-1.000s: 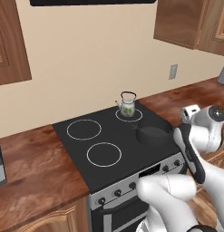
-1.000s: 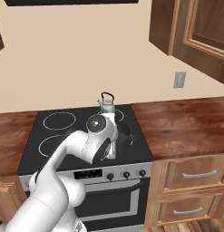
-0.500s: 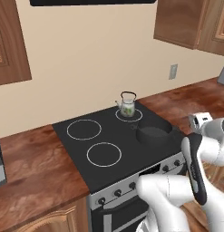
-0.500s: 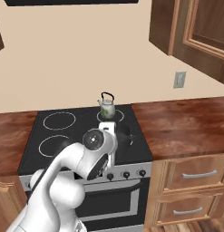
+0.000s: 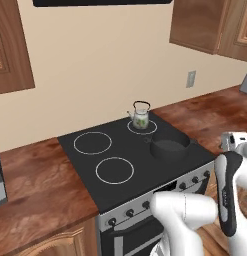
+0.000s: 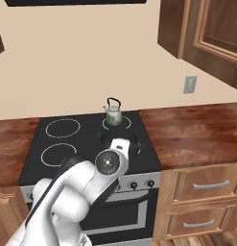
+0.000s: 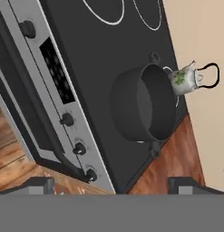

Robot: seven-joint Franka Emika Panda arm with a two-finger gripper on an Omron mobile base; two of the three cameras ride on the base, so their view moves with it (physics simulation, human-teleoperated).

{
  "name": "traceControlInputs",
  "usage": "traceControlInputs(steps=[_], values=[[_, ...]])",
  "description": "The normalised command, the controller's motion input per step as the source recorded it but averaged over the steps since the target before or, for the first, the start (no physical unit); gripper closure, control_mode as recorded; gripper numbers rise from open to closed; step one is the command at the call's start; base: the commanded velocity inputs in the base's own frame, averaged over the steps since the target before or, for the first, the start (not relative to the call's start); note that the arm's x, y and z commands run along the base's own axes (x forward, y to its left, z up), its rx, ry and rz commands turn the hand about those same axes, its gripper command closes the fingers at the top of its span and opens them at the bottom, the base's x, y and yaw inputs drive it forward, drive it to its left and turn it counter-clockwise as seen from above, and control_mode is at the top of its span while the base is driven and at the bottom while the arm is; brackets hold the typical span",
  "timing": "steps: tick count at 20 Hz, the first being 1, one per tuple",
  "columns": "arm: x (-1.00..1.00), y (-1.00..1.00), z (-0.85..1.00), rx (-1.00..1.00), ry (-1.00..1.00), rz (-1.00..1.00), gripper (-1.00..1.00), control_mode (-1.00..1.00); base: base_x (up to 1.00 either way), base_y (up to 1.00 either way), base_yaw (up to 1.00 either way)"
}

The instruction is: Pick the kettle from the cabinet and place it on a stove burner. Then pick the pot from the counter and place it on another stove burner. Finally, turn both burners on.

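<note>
Well apart, the fingers hold nothing, hovering off the pot.

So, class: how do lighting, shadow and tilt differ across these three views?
Left base view: flat, even light, kettle and pot sharp, barely any shadow. Right base view: equally flat, no glare on the cooktop. Hand view: rolled sideways, the pot looking tipped, knobs soft-edged.
</note>
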Motion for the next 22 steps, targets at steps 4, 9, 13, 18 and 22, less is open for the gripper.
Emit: traceControlInputs(steps=[4, 9, 13, 18, 22], values=[[-0.49, -0.14, -0.12, 0.17, -0.01, -0.09, -1.0, -1.0, 0.0, 0.0, 0.0], [-0.34, -0.03, -0.16, 0.16, -0.03, -0.11, -1.0, -1.0, 0.0, 0.0, 0.0], [-0.21, 0.0, -0.19, 0.15, -0.07, -0.13, -1.0, -1.0, 0.0, 0.0, 0.0], [-0.14, 0.0, -0.15, 0.13, -0.12, -0.12, -1.0, -1.0, 0.0, 0.0, 0.0], [-0.05, 0.05, -0.09, 0.11, -0.15, -0.07, -1.0, -1.0, 0.0, 0.0, 0.0]])
